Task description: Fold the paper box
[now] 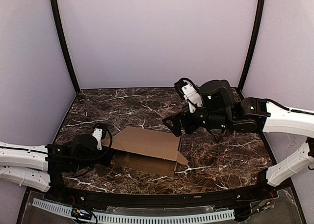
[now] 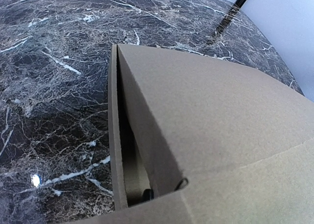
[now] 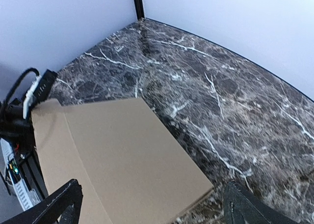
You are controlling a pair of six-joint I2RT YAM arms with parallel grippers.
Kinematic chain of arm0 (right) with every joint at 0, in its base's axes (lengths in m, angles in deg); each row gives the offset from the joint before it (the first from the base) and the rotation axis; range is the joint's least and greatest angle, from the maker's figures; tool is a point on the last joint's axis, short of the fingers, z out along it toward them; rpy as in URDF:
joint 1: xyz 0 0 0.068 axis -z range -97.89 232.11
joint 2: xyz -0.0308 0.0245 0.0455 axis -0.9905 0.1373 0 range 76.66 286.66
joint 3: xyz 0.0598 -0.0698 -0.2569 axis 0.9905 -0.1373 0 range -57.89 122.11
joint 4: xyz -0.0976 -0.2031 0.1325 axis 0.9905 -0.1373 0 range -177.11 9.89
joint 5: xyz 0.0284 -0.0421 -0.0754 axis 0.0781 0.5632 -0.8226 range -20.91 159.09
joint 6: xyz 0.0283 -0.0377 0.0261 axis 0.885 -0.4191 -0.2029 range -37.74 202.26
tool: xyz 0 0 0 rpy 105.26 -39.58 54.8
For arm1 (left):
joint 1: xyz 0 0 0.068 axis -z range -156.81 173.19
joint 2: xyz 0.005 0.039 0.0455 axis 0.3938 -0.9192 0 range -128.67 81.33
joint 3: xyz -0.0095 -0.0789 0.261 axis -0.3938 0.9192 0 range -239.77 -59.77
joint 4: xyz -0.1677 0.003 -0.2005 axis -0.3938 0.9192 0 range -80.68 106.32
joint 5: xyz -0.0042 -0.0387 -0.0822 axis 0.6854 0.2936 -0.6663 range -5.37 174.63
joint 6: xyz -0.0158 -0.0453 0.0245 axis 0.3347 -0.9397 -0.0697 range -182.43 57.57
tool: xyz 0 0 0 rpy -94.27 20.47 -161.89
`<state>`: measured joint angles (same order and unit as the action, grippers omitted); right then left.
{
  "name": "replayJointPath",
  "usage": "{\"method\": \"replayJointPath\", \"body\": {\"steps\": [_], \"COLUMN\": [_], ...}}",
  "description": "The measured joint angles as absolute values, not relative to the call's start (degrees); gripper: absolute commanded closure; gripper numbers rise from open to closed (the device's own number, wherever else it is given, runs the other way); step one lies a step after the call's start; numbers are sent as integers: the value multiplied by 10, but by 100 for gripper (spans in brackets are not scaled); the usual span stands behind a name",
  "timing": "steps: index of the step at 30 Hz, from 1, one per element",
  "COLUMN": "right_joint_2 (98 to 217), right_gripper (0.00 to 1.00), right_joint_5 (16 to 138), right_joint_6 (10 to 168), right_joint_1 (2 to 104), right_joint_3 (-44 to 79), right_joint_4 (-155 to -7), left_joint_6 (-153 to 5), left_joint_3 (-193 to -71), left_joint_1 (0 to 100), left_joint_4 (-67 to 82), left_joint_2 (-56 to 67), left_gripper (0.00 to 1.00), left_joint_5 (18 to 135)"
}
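Observation:
The paper box [image 1: 147,148] is a shallow brown carton lying flat at the table's near centre, its lid [image 2: 216,101] slightly raised. My left gripper [image 1: 107,146] is shut at the box's left end. Cardboard covers its fingers in the left wrist view, and only a dark fingertip [image 2: 146,194] shows inside the gap under the lid. I cannot tell whether it pinches the cardboard. My right gripper [image 1: 173,126] hangs open above the box's far right corner. Its two fingertips [image 3: 66,199] stand wide apart over the lid [image 3: 122,155], touching nothing.
The dark marble table [image 1: 122,106] is enclosed by pale walls with black corner posts [image 1: 64,42]. A perforated white strip [image 1: 132,216] runs along the near edge. The left arm's cable [image 3: 24,81] shows beyond the box.

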<state>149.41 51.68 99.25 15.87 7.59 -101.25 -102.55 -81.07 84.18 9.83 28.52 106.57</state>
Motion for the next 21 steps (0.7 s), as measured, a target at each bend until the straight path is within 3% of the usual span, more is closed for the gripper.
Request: {"method": "replayJointPath", "body": {"steps": [6,14,21], "right_joint_2": [1611,1708,1747], "right_gripper": [1,1,1], "right_joint_5": [595,628,627], "right_joint_6": [1007,1070,1117], "right_joint_1": [168,169,169], "right_joint_3": [134,119,91], "right_joint_4": [-921,-841,-788], "left_joint_6": [-1026,-1026,-1027], "left_joint_3": [-817,-817,-817], "left_joint_1": [842,846,849], "left_joint_4": [99,99,102], "left_joint_2": [277,253,251], "left_gripper": [99,99,74], "left_joint_5": [1067,1076,1074]}}
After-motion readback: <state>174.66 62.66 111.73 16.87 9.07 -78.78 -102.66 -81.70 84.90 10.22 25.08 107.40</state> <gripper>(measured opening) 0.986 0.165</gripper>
